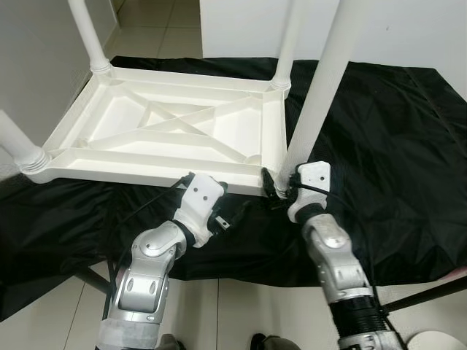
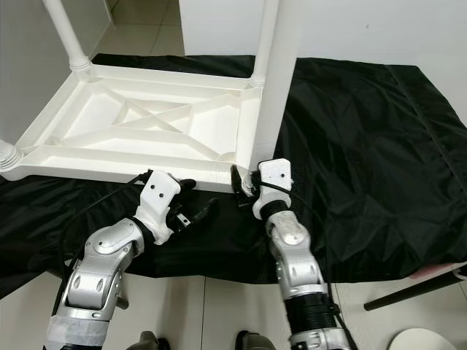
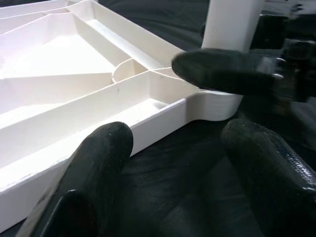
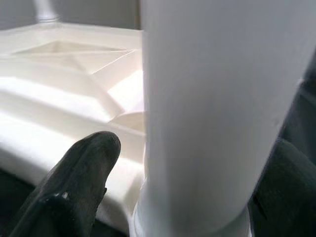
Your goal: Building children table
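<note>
A white plastic children's table (image 1: 146, 169) lies upside down on a black cloth (image 1: 394, 146), its ribbed underside facing up. Its near right leg (image 1: 321, 87) stands in the corner socket. My right gripper (image 1: 283, 187) is at that leg's base, open around the leg (image 4: 207, 108), with one finger (image 4: 79, 182) on each side. My left gripper (image 1: 232, 208) is open just in front of the table's near rim (image 3: 148, 128), close to the same corner, with only cloth between its fingers (image 3: 94, 168). One right finger (image 3: 222, 71) shows against the leg base in the left wrist view.
Three other legs stand up at the far left (image 1: 87, 33), far right (image 1: 288, 44) and near left (image 1: 14, 142) corners. Grey wall runs along the left, white panels behind. A dark bar (image 1: 423, 295) and a round white object (image 1: 438, 341) lie on the tiled floor at right.
</note>
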{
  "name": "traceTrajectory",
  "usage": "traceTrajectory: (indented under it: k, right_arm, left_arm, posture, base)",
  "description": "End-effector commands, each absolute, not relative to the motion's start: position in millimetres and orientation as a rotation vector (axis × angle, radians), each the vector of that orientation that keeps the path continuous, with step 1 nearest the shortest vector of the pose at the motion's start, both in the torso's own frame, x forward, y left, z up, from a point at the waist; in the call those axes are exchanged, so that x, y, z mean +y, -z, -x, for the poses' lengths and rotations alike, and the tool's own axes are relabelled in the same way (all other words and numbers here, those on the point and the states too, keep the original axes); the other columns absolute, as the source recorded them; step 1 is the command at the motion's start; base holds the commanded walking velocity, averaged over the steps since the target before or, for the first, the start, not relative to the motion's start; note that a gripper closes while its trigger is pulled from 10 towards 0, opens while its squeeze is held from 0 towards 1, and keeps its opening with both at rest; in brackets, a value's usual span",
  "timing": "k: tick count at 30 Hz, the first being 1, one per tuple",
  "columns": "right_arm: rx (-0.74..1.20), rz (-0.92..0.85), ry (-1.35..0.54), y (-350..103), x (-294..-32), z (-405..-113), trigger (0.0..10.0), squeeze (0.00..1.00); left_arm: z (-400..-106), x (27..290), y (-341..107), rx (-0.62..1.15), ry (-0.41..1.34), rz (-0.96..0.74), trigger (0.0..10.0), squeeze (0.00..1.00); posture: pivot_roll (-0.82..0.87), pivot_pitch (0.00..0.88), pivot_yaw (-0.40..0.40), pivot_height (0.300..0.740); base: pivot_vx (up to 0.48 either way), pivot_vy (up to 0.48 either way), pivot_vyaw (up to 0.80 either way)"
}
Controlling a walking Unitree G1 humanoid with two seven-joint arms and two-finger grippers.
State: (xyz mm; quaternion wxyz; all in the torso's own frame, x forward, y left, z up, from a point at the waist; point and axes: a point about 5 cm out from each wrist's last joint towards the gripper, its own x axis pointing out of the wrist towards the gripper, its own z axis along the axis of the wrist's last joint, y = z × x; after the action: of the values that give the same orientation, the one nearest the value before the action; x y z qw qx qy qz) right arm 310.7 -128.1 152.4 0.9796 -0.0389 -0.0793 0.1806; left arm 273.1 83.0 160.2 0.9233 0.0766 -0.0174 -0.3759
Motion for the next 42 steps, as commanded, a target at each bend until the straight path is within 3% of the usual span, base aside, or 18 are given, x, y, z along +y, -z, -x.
traceTrajectory:
  k: [1, 7, 13, 14, 15, 16, 34, 35, 37, 42]
  right_arm:
    - [-0.138, 0.106, -0.494, -149.0, -133.3, -309.0, 10.0, 0.00]
    - [-0.099, 0.233, -0.637, -150.1, -158.0, -328.3, 10.0, 0.00]
    - [-0.075, 0.290, -0.705, -150.2, -159.6, -335.4, 10.0, 0.00]
    - [-0.066, 0.297, -0.728, -150.4, -159.7, -338.3, 4.2, 0.00]
    - [-0.066, 0.297, -0.728, -150.4, -159.7, -338.3, 4.2, 0.00]
    - [-0.059, 0.297, -0.752, -150.8, -159.0, -340.1, 0.0, 0.00]
    - [-0.029, 0.270, -0.828, -145.8, -160.1, -342.2, 0.2, 0.00]
    - [-0.034, 0.243, -0.764, -145.9, -159.2, -339.8, 10.0, 0.00]
    - [-0.048, 0.200, -0.656, -146.5, -156.0, -334.8, 10.0, 0.00]
    - [-0.060, 0.170, -0.595, -145.2, -151.0, -330.1, 10.0, 0.00]
  left_arm:
    - [-279.6, 92.0, -157.8, -0.041, 0.525, -0.158, 10.0, 0.00]
    - [-276.7, 89.3, -157.1, -0.043, 0.547, -0.155, 10.0, 0.00]
    - [-276.8, 88.7, -157.6, -0.045, 0.553, -0.156, 10.0, 0.00]
    - [-276.9, 88.6, -158.0, -0.046, 0.555, -0.157, 10.0, 0.00]
    - [-276.9, 88.6, -158.0, -0.046, 0.555, -0.157, 10.0, 0.00]
    - [-277.0, 88.7, -158.4, -0.047, 0.557, -0.157, 10.0, 0.00]
    - [-276.5, 89.4, -160.1, -0.050, 0.557, -0.152, 10.0, 0.00]
    - [-275.5, 88.5, -160.0, -0.050, 0.559, -0.146, 10.0, 0.00]
    - [-273.8, 86.3, -159.9, -0.050, 0.566, -0.139, 10.0, 0.00]
    - [-273.1, 85.0, -159.4, -0.050, 0.569, -0.140, 10.0, 0.00]
  posture:
    - [-0.05, 0.111, 0.029, 0.740]
    - [-0.04, 0.106, 0.035, 0.740]
    - [-0.04, 0.103, 0.044, 0.740]
    - [-0.04, 0.103, 0.046, 0.740]
    - [-0.04, 0.103, 0.046, 0.740]
    - [-0.04, 0.103, 0.048, 0.740]
    - [-0.04, 0.116, 0.051, 0.740]
    - [-0.04, 0.131, 0.035, 0.740]
    - [-0.04, 0.127, 0.032, 0.740]
    - [-0.04, 0.123, 0.026, 0.740]
  base:
    - [0.000, 0.000, 0.00]
    - [0.000, 0.000, 0.00]
    - [0.000, 0.000, 0.00]
    - [0.000, 0.000, 0.00]
    - [0.000, 0.000, 0.00]
    - [0.000, 0.000, 0.00]
    - [0.000, 0.000, 0.00]
    - [0.000, 0.000, 0.00]
    - [0.000, 0.000, 0.00]
    - [0.000, 0.000, 0.00]
